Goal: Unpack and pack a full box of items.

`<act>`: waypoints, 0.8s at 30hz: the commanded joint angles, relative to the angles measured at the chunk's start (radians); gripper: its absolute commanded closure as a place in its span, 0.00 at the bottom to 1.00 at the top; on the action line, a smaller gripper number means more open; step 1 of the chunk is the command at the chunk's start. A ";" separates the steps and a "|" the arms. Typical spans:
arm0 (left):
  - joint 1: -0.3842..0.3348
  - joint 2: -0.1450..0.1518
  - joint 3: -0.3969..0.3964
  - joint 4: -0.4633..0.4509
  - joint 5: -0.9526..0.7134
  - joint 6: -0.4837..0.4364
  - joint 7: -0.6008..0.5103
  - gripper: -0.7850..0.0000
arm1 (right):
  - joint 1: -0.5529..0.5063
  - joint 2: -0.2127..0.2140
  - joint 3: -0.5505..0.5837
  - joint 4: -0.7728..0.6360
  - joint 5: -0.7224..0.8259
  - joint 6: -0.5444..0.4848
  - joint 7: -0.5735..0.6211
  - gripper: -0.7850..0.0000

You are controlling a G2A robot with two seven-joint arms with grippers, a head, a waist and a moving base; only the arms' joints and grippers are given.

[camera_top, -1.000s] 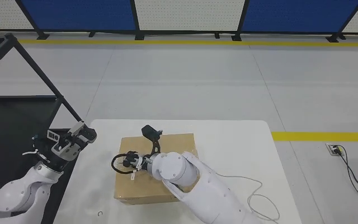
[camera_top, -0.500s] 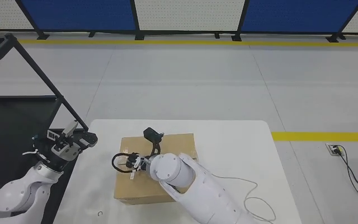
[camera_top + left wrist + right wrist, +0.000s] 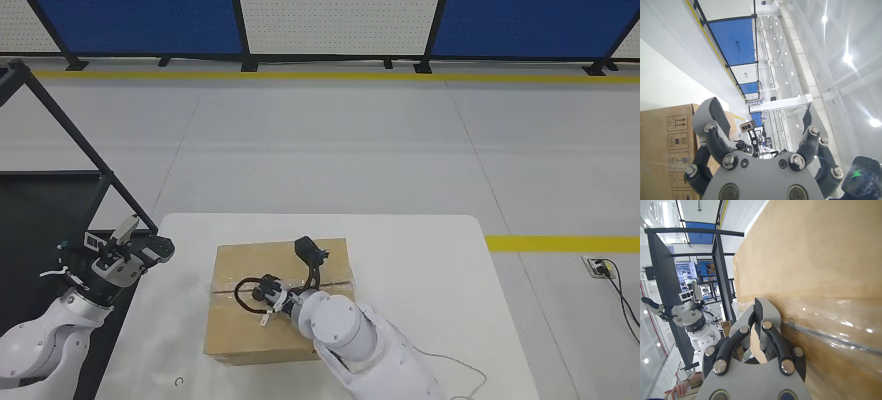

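Farthest toward 9 o'clock in the top view, taking 12 o'clock as the side away from the robot, the left gripper (image 3: 140, 248) hangs at the 10 o'clock corner of the white table (image 3: 430, 260), well apart from the box. Its jaws are spread wide, and its own wrist view shows nothing between the dark ribbed pads (image 3: 719, 113).

Near the table's 7 o'clock edge lies a small dark ring (image 3: 178, 381), too small to tell what it is.

Next comes the cardboard box (image 3: 232, 325), standing on the table a little toward 9 o'clock of the middle. Its flaps are closed. Clear tape (image 3: 829, 317) runs along the seam of the top from 9 o'clock to 3 o'clock, and looks crinkled and glossy. The left wrist view shows one side of the box with a column of printed handling symbols.

Over the box top sits the right gripper (image 3: 262, 293), near the middle of the seam and pointing toward 9 o'clock. Its fingers (image 3: 772, 315) are pressed together, pad against pad, with nothing seen held between them, and they lie close against the taped seam.
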 commanded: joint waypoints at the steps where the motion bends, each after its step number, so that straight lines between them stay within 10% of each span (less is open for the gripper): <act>1: 0.000 0.000 0.000 0.000 0.000 0.000 0.000 0.00 | -0.034 0.009 0.023 -0.043 -0.018 0.013 0.002 1.00; 24: 0.000 0.000 0.000 0.000 0.000 0.000 0.000 0.00 | -0.291 0.046 0.267 -0.299 0.018 0.080 -0.183 1.00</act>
